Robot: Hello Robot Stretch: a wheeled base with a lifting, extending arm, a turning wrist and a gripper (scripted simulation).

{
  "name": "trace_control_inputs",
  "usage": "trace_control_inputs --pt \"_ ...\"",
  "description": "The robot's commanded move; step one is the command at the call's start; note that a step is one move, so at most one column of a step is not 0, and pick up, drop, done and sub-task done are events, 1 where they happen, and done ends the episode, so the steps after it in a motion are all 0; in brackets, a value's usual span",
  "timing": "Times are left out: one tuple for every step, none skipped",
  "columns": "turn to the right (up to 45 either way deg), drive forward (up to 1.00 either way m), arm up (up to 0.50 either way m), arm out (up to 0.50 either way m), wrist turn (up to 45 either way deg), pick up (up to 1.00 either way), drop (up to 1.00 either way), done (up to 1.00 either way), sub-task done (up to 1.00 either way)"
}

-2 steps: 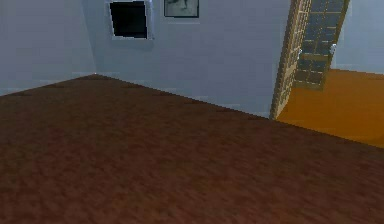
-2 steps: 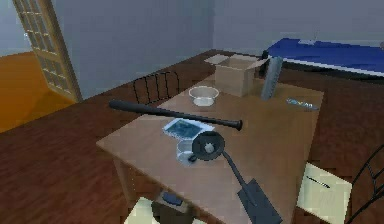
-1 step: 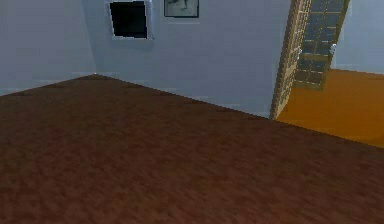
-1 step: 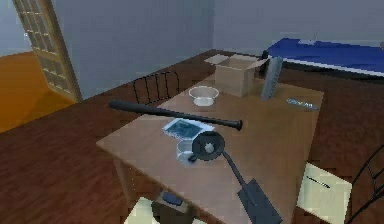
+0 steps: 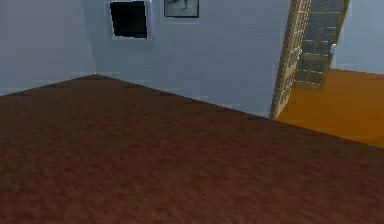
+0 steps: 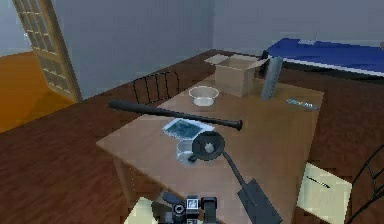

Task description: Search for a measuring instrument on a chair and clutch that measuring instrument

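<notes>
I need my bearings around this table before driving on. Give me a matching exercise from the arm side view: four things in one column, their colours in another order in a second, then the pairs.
Things:
1. box
2. bowl
3. bat
4. bed

Colours:
A. white
B. blue
C. black
D. tan

Pairs: 1-D, 2-A, 3-C, 4-B

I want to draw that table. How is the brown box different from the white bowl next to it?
The box is brown cardboard with straight sides; the bowl is white and round. The box stands taller than the bowl, with flaps up; the bowl has a smooth rim. Both sit on the table with open tops.
</notes>
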Motion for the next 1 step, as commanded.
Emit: trace_control_inputs --pt "0.0 0.0 0.0 0.0 45.0 0.0 0.0 0.0 0.0"
